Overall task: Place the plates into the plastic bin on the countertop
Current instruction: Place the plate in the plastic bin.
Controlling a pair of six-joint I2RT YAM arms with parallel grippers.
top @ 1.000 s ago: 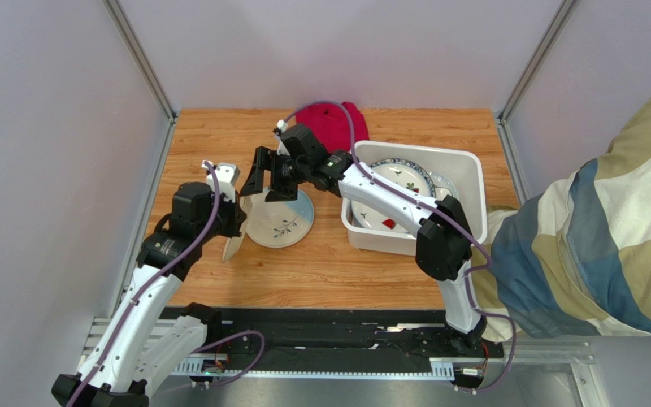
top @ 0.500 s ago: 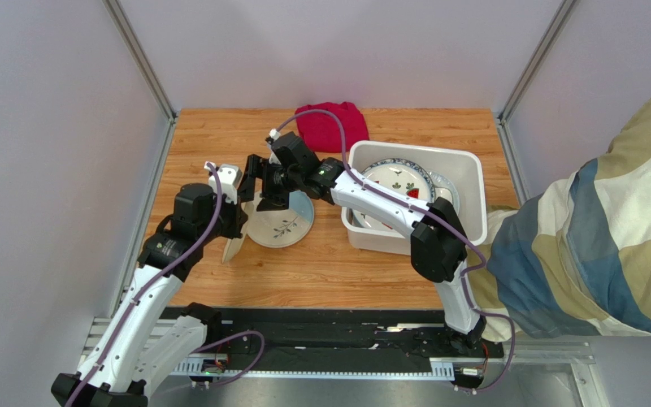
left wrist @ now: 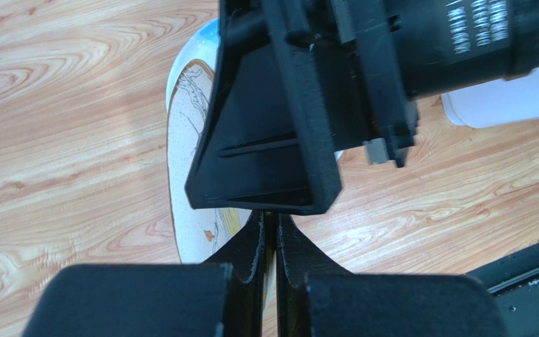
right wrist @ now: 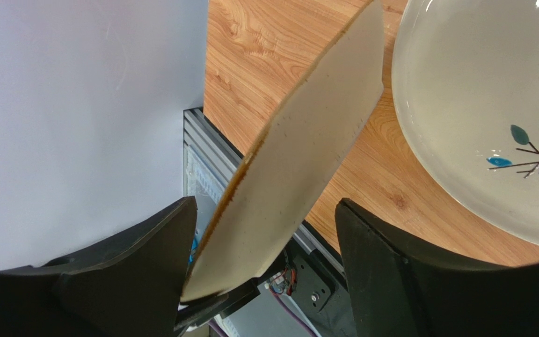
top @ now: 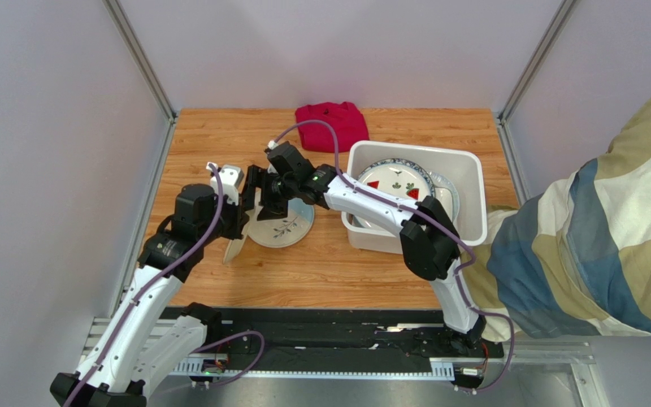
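Plates (top: 397, 182) of several patterns lie stacked in the white rectangular plastic bin (top: 380, 244) at the right of the light-brown wood-grain desk (top: 329, 271); two are outside it. One, a cream round plate with a brown-edged rim (right wrist: 300, 161), is held on edge and tilted over the desk's left side. The left fingers (left wrist: 258, 246) are closed tight on its rim. The right fingers (right wrist: 146, 267) are spread wide to either side of this plate and do not clamp it. The step in hand looks like a handover from left arm to right. Next, the right fingers would need to close on the rim before the left ones let go, then carry the plate to the bin. A cream-and-blue round plate with leaf sprigs (top: 286, 225) lies flat just beside it.
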